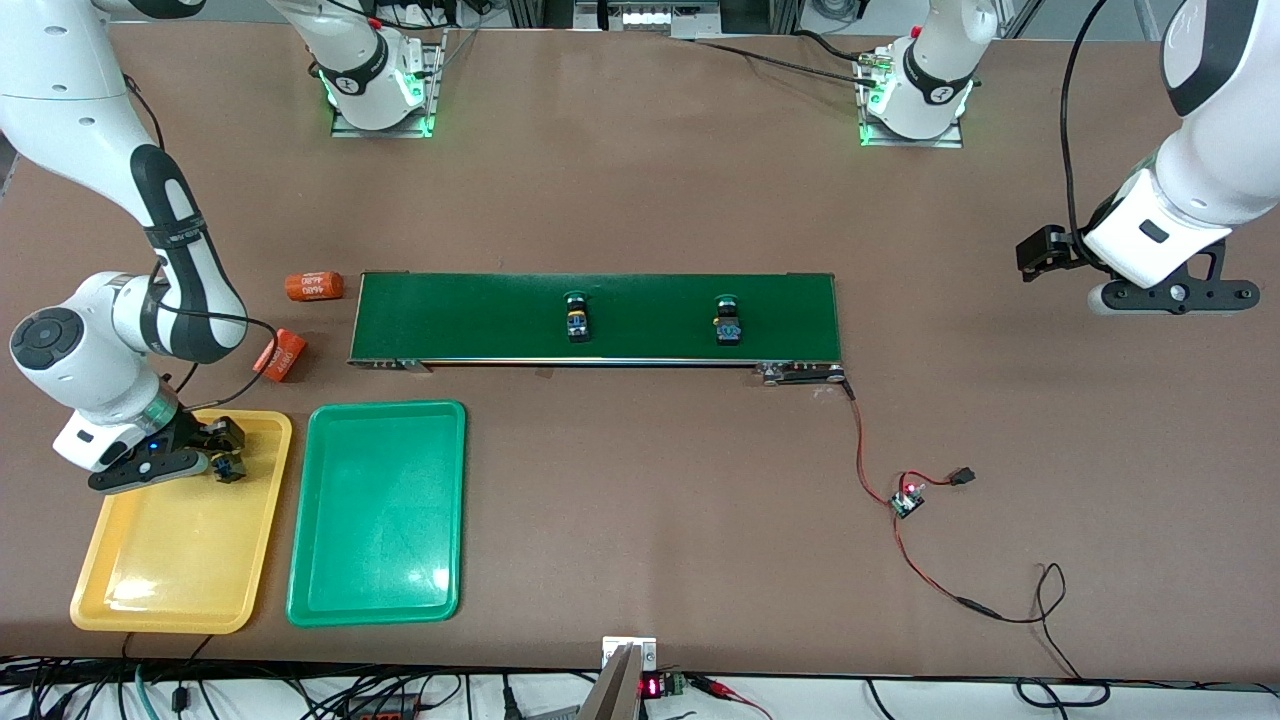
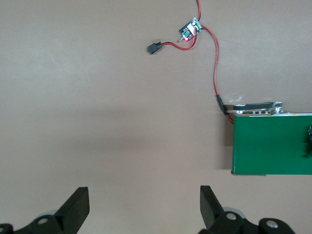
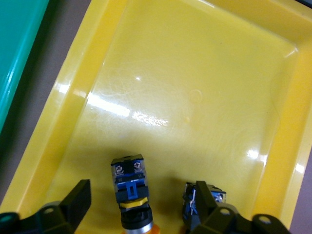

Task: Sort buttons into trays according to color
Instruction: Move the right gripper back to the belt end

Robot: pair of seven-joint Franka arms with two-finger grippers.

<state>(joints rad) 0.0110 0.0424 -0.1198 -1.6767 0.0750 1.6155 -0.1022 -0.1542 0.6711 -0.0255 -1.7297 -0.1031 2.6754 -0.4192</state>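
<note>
Right wrist view: button lies free between spread right gripper fingers in yellow tray; light, rigid, grip body. Left gripper idle, spread.

The only print that can be made out is "4680", in light characters on the side of the orange cylinder lying on the brown table just off the right arm's end of the long dark-green conveyor belt. A second orange cylinder, nearer the front camera, carries light print too, but it cannot be read. A small red lit display at the table's near edge shows digits too small to read.
</note>
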